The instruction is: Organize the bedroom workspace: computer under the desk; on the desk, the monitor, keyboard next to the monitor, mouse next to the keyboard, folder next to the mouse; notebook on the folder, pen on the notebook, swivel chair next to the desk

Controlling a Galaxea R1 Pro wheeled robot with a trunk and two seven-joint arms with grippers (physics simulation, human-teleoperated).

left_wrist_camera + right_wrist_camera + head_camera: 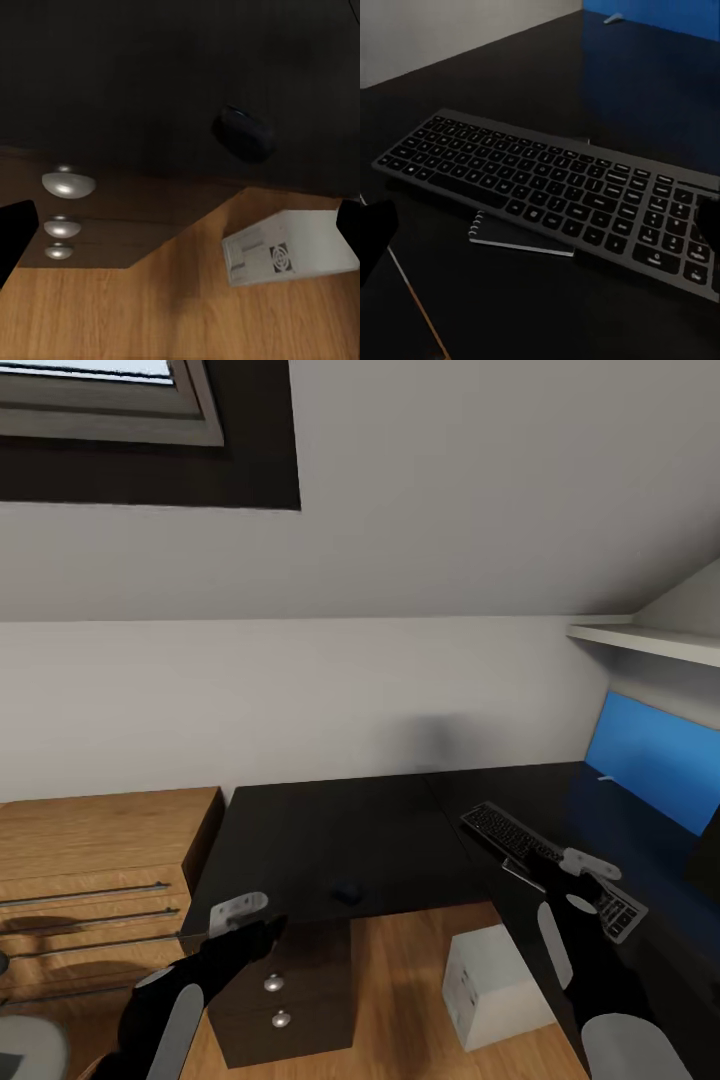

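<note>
I am holding my left gripper (262, 922) at about seven o'clock of my head view, just short of the desk (330, 830) edge, above the drawers (285, 985); its fingers are spread wide with nothing between them. Beyond it, the mouse (347, 892) is sitting alone near the front edge, with the computer (497, 984) on the floor below at five o'clock. My right gripper (575, 880) is hovering released over the keyboard (548, 867), which is lying on top of the notebook (521, 238) at four o'clock. I am judging the mouse as my next pick: I should be lowering straight down and closing squarely across its sides, since it looks small and slippery.
</note>
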